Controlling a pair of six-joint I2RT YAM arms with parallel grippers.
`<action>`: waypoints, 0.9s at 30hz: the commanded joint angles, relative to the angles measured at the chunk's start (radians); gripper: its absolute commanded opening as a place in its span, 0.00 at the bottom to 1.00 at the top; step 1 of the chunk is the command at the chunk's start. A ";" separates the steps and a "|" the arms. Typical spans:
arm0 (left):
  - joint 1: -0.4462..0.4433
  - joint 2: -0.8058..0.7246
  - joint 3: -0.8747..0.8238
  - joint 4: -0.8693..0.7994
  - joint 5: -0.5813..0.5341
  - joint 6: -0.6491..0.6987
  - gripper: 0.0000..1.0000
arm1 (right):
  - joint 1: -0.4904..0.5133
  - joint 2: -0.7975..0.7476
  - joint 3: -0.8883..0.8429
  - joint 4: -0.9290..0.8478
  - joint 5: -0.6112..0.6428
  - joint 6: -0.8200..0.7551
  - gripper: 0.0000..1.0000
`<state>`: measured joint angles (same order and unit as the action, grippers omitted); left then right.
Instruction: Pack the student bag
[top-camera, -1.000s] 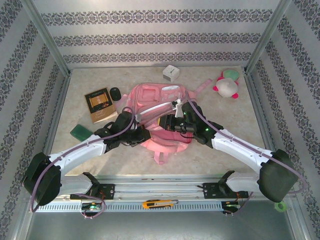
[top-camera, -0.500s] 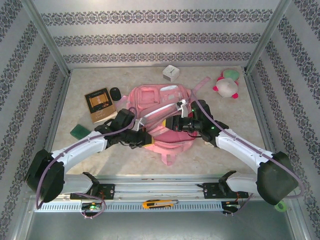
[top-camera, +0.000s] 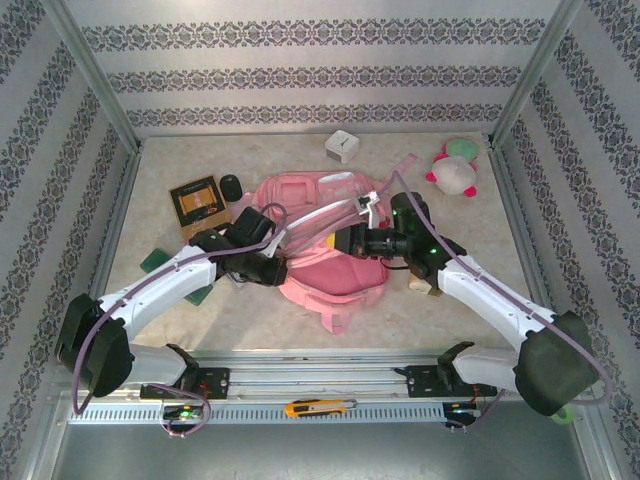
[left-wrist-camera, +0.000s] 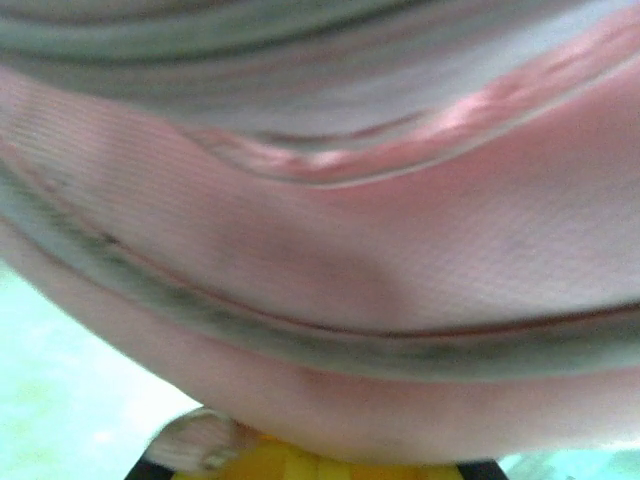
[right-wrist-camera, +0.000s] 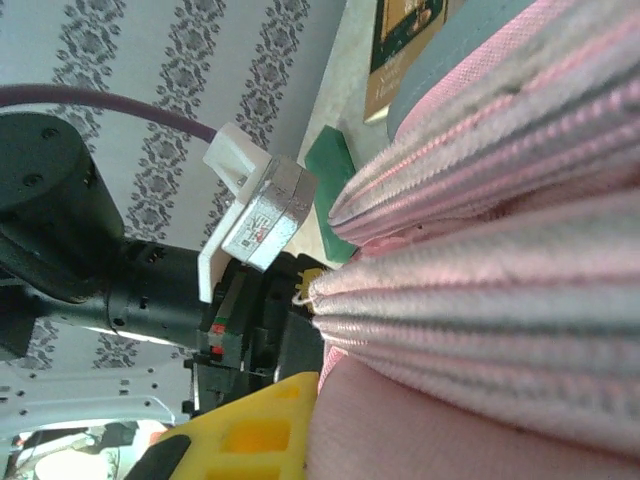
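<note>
Pink student bag (top-camera: 310, 192), fabric hiding left pincer (top-camera: 281, 272), right pincer (top-camera: 345, 241)

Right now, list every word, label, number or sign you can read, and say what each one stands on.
No text here can be read.
book: pale print and a picture on its dark cover, too small to read.
silver block: a small red mark on its face, too blurred to read.
student bag: no print or label seen on its pink fabric.
</note>
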<state>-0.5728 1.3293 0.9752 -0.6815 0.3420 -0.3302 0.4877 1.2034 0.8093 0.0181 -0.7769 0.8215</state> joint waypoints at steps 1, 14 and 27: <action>0.053 -0.016 0.022 -0.081 -0.193 0.104 0.00 | -0.034 -0.060 0.077 0.049 -0.111 0.047 0.00; 0.271 -0.039 -0.018 0.198 -0.209 0.300 0.00 | -0.123 -0.026 0.170 0.049 -0.331 0.144 0.00; 0.290 0.082 0.071 0.248 -0.211 0.292 0.41 | -0.122 0.034 0.141 0.059 -0.139 0.146 0.00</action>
<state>-0.3077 1.4399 0.9833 -0.4358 0.1692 -0.0086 0.3748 1.2282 0.9253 0.0109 -0.9546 0.9707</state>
